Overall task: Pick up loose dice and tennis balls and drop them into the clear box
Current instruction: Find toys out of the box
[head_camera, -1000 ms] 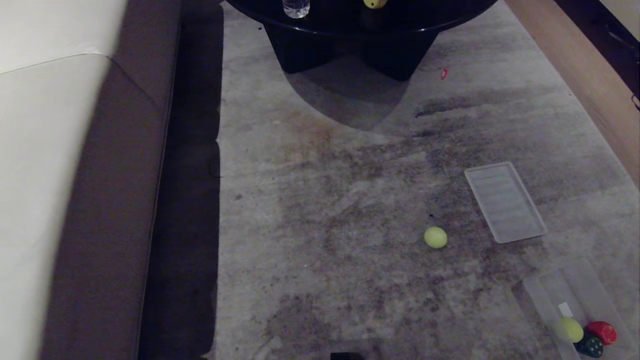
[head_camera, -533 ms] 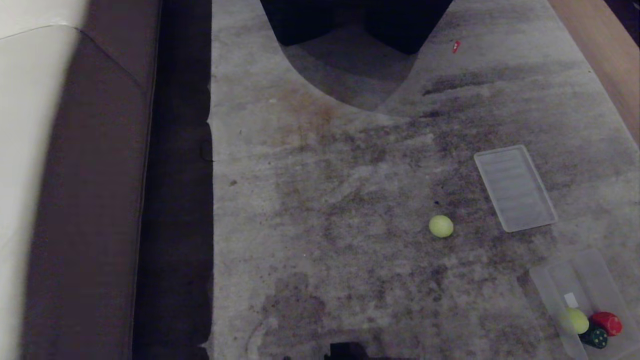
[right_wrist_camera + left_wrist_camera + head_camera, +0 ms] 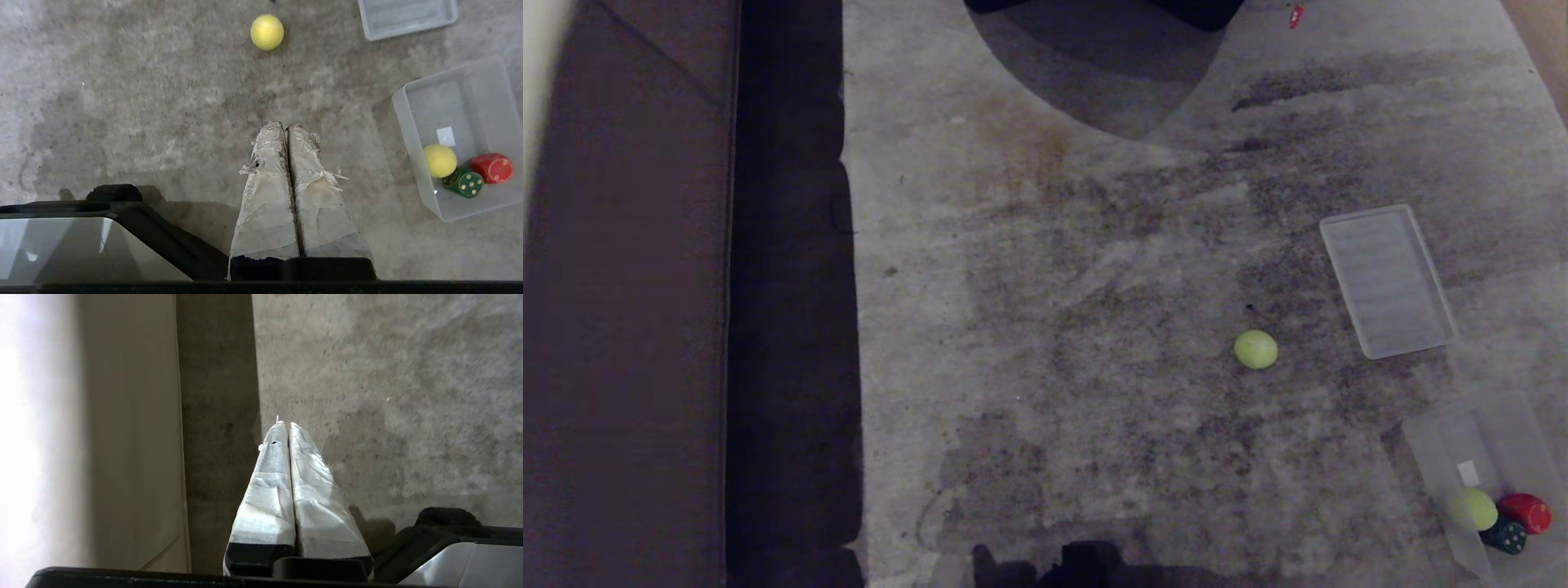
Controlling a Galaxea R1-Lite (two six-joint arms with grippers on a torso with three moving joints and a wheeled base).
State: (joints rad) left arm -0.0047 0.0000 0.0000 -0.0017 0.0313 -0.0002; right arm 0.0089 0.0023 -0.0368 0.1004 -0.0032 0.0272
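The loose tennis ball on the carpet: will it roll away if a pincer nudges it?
Probably somewhat: the tennis ball is round and rests free on the carpet, touching nothing. The carpet's rough pile should slow it. Its fuzzy surface likely grips well between fingers.

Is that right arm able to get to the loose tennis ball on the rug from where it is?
Probably yes. Only bare rug lies between the right gripper and the loose tennis ball; the lid and clear box sit off to the side. Its fingers are shut, so they must open first.
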